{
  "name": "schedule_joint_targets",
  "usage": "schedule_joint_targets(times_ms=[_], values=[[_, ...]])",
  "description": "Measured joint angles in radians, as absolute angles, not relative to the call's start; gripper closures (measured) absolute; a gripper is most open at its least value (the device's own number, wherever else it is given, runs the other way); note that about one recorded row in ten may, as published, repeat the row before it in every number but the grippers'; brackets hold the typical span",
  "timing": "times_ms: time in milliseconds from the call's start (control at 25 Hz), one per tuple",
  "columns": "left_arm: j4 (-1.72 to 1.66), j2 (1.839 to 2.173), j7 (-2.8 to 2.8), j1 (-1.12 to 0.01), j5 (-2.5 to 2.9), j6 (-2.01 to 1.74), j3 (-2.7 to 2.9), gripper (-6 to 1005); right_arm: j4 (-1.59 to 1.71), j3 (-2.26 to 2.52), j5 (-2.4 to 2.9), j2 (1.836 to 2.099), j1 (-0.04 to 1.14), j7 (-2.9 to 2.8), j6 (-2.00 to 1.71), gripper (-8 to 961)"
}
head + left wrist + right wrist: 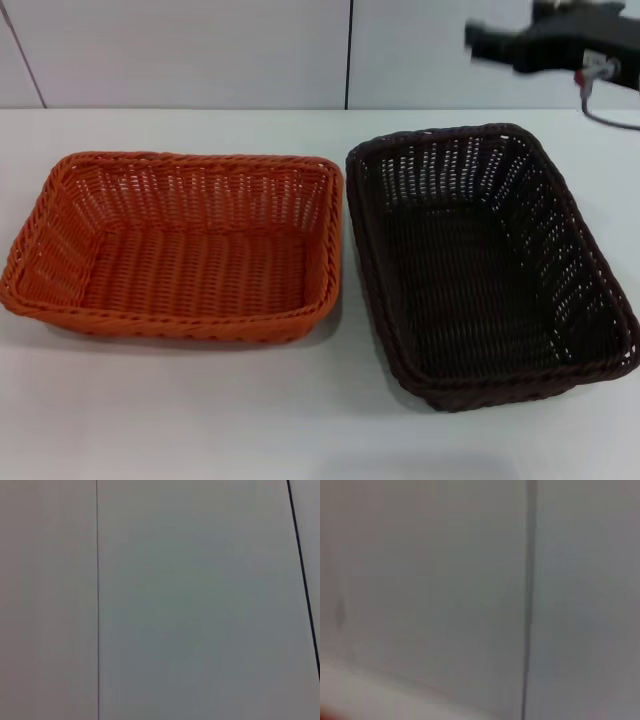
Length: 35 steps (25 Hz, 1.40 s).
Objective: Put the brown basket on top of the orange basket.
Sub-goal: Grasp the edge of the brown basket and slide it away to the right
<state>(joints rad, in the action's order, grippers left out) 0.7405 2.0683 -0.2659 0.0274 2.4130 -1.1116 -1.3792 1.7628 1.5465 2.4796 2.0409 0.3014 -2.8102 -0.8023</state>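
The orange basket (175, 245) sits on the white table at the left of the head view, empty, open side up. The brown basket (490, 265) sits right beside it on the right, empty, slightly turned, its rim almost touching the orange one. My right gripper (490, 40) is high at the back right, above and behind the brown basket's far end, apart from it. My left gripper is out of view. Both wrist views show mostly a blank wall with seams.
The white table (200, 410) has bare surface in front of both baskets. A grey panelled wall (200, 50) stands behind the table. A cable (600, 110) hangs from the right arm near the back right.
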Motion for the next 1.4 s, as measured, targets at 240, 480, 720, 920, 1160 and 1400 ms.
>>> schedule_joint_targets(times_ms=[240,480,720,920,1160,1400], values=[[0.694,2.069,-0.265,0.000,2.401,-1.107,-1.379,194,1.902,1.395,2.463,2.050,0.412,-2.657,-1.374,147],[0.654,2.069,-0.265,-0.027,2.355,-1.107,-1.376,195,1.924,1.333,2.423,2.066,0.484,-2.489,-1.729,152],[0.638,2.069,-0.264,-0.032,2.300,-1.104,-1.376,195,1.944,1.342,2.369,2.071,0.493,-2.397,-1.931,156],[0.636,2.070,-0.264,-0.026,2.264,-1.104,-1.369,194,1.941,1.343,2.379,2.071,0.488,-2.373,-1.983,160],[0.635,2.071,-0.265,-0.023,2.252,-1.104,-1.355,194,1.852,1.368,2.426,2.071,0.506,-2.334,-1.981,165],[0.635,2.071,-0.266,-0.024,2.252,-1.102,-1.348,194,1.704,1.433,2.461,2.073,0.548,-2.322,-1.921,169]])
